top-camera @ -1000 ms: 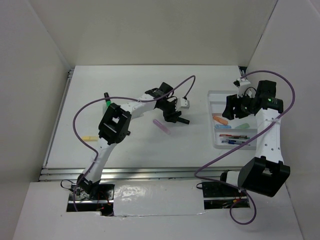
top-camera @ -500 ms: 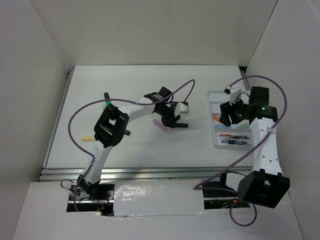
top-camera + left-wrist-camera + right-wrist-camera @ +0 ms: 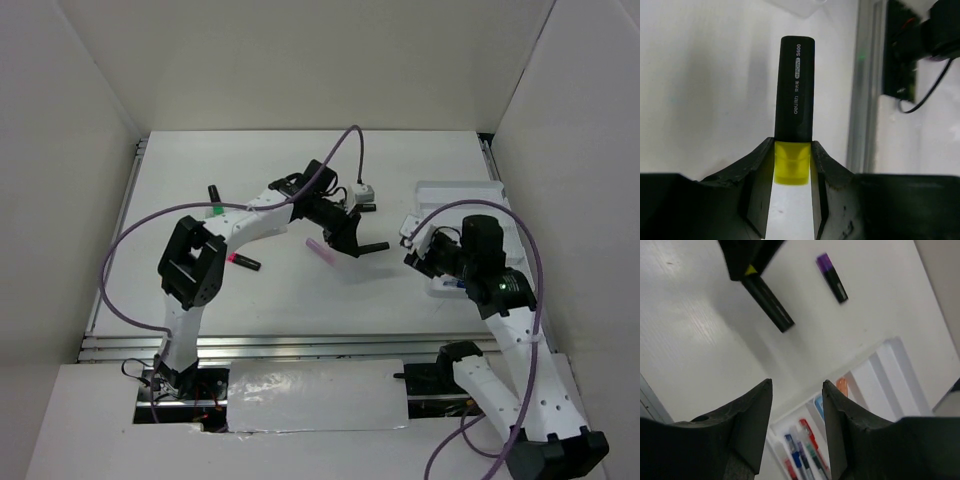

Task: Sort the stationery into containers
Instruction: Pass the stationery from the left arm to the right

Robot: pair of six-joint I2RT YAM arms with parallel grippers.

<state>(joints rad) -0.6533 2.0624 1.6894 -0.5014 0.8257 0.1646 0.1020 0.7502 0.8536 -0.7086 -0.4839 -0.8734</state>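
Note:
My left gripper (image 3: 792, 165) is shut on the yellow cap of a black highlighter (image 3: 796, 90), held above the table's middle (image 3: 370, 247). My right gripper (image 3: 797, 390) is open and empty. In the top view it (image 3: 413, 256) hangs just right of that highlighter, at the white tray's (image 3: 440, 186) near left corner. The right wrist view shows the held highlighter (image 3: 767, 302), a purple-capped highlighter (image 3: 832, 277) lying on the table, and the tray (image 3: 890, 347) with several thin pens (image 3: 807, 450), an orange marker (image 3: 842, 386) and a blue one (image 3: 818, 407).
A lilac marker (image 3: 322, 250) lies under the left wrist. A pink-capped highlighter (image 3: 243, 262) and a green-capped one (image 3: 214, 208) lie at the left. Purple cables loop over both arms. The right arm hides most of the tray in the top view.
The right gripper has swung off the tray, left and nearer, toward the held highlighter. The left gripper has lifted the highlighter; its elbow has shifted left.

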